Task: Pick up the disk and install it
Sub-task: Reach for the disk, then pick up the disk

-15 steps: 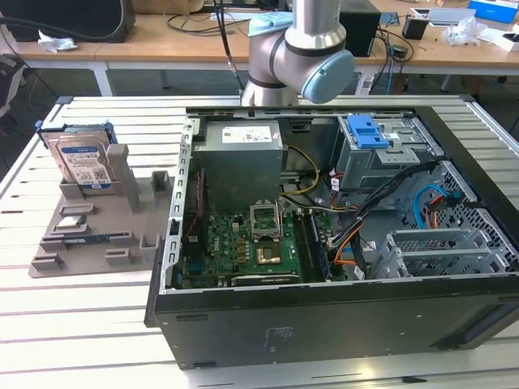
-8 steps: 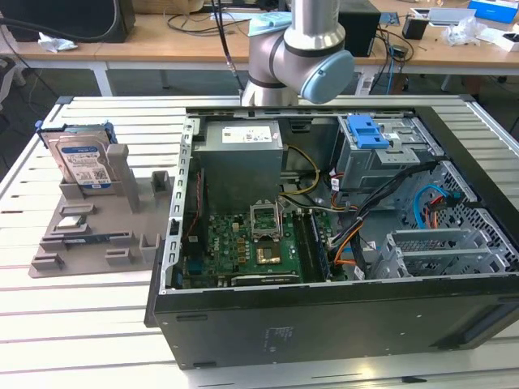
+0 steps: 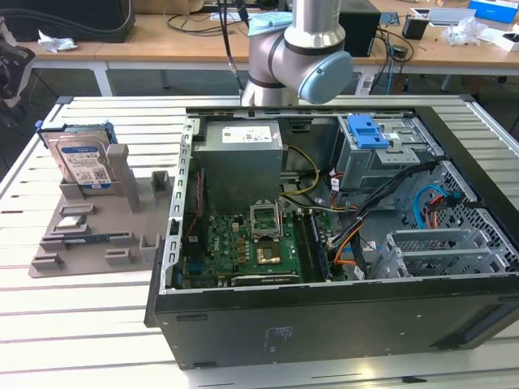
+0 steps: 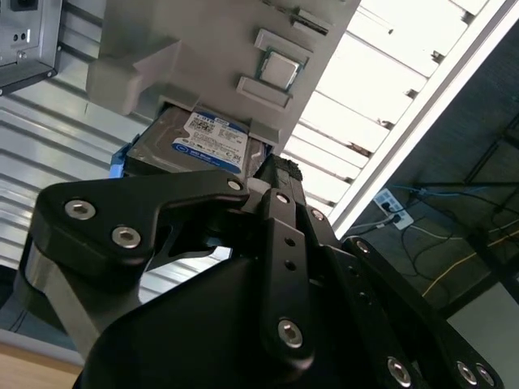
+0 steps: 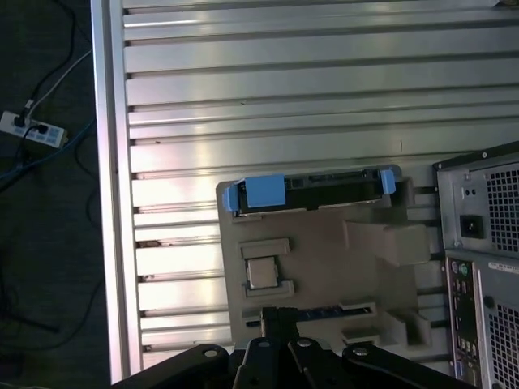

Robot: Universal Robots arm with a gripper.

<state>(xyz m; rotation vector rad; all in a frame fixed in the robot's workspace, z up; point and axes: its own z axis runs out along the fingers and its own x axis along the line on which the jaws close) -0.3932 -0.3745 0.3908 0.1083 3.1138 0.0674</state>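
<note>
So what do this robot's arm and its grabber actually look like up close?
The arm is a thick, round silver-grey tube with light blue caps on its joints. In the second wrist view the gripper is matte black, built of flat, angular bars linked together and studded with round silver screw heads.

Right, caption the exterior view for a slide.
Disk upright in its grey holder beside the open computer case, not yet installed.
</note>
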